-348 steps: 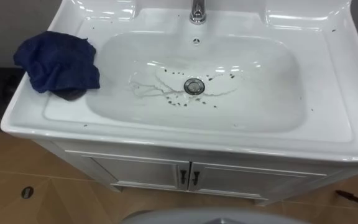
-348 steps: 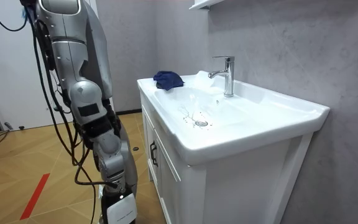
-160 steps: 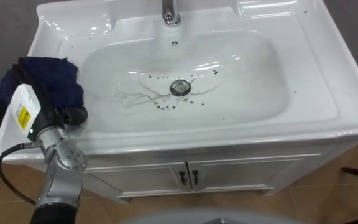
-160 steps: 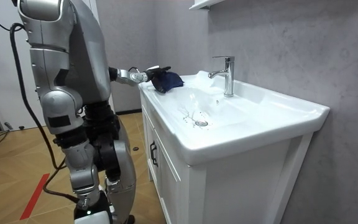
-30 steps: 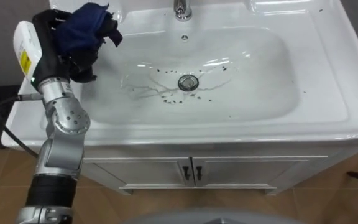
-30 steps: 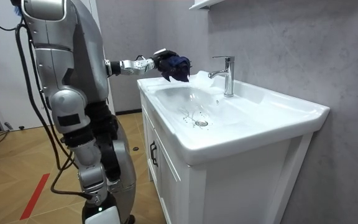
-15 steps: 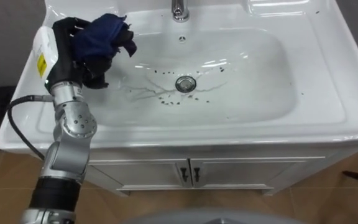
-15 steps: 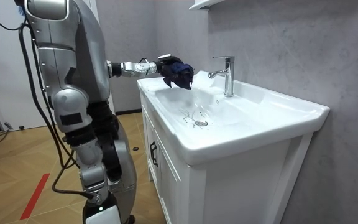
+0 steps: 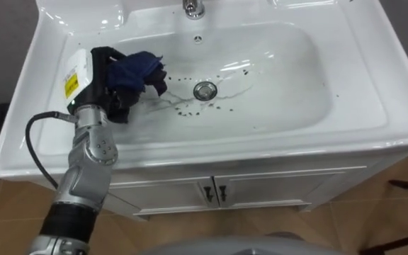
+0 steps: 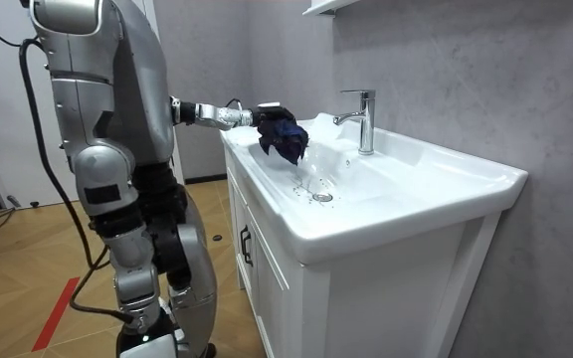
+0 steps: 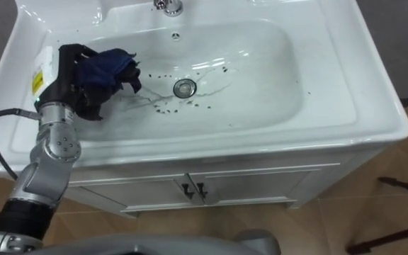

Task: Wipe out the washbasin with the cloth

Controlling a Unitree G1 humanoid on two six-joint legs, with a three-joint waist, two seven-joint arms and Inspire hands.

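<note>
A white basin (image 9: pixel 346 106) (image 11: pixel 310 113) (image 10: pixel 386 214) holds dark specks and thin streaks around its drain (image 9: pixel 205 89) (image 11: pixel 184 88). My left hand (image 9: pixel 106 79) (image 11: pixel 71 74) (image 10: pixel 252 115) is shut on a dark blue cloth (image 9: pixel 139 70) (image 11: pixel 106 69) (image 10: pixel 284 136), with its fingers curled into the bundle. The cloth hangs over the bowl's left slope, left of the drain; whether it touches the surface I cannot tell. I stand at the cabinet's front with the left arm stretched out over the basin.
A chrome tap (image 10: pixel 363 117) (image 9: pixel 193 8) stands at the basin's back edge. Below the rim are two white cabinet doors with dark handles (image 9: pixel 214 193). A grey wall rises behind; wooden floor (image 10: pixel 28 288) lies around the cabinet.
My left hand has carried the cloth from above the basin's left rim down and inward over the bowl, nearer the drain. The eye views have shifted a little.
</note>
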